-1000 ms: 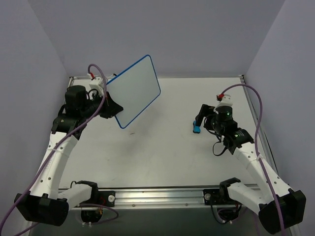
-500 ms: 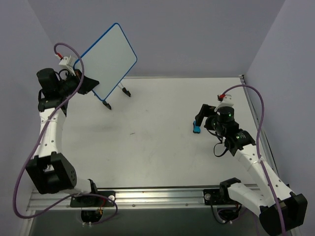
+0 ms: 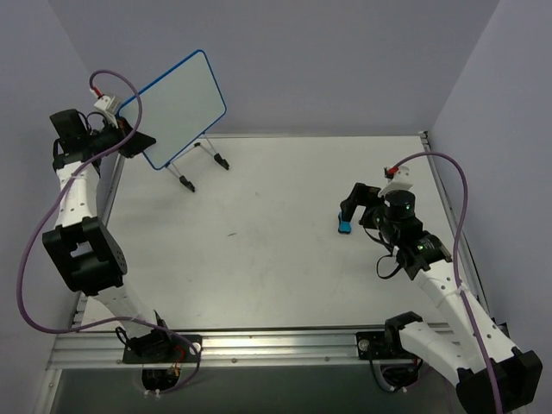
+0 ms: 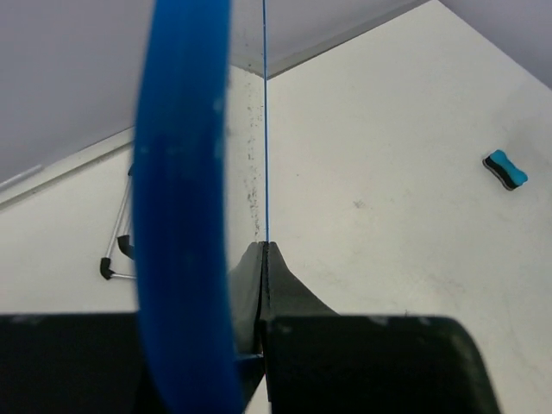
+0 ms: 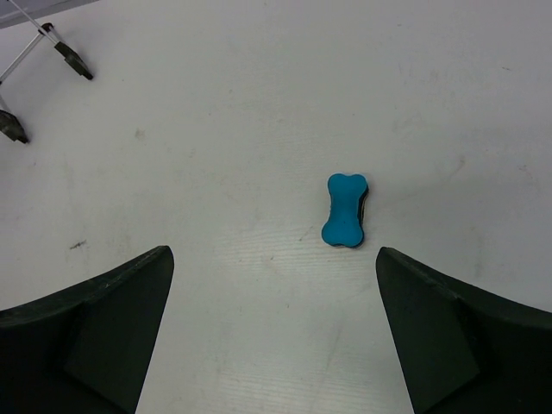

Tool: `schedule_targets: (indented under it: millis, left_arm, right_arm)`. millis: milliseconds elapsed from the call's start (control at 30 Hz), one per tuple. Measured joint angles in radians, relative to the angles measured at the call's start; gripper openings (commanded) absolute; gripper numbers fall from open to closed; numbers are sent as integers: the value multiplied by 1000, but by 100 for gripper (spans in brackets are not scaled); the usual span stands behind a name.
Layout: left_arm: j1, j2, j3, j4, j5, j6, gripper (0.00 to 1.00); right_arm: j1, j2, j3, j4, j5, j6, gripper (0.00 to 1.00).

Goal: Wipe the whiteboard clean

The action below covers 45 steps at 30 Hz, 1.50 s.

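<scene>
The left gripper (image 3: 136, 143) pinches one edge of the whiteboard (image 3: 177, 105), held tilted in the air at the far left corner above the wire easel stand (image 3: 214, 155); so narrow a grip could let the board twist or slip once anything presses on it. The right gripper (image 5: 272, 252) hangs spread wide over the blue eraser (image 5: 346, 210), well apart from the board; a skewed grasp could nudge it away.

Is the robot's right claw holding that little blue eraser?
No, the eraser lies loose on the table, and the wide-open fingers of the right gripper do not touch it.
</scene>
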Motion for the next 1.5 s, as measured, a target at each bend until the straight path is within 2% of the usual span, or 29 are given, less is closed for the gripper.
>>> schedule_targets:
  millis: [167, 500, 1500]
  left_arm:
    - [17, 79, 109, -71, 47, 111, 2]
    - [36, 226, 141, -165, 60, 199, 2]
    - [5, 343, 147, -194, 76, 259, 2]
  right_arm:
    - [36, -1, -1, 12, -15, 0, 100]
    - [146, -11, -1, 11, 47, -3, 100]
    - [188, -11, -1, 5, 92, -5, 100]
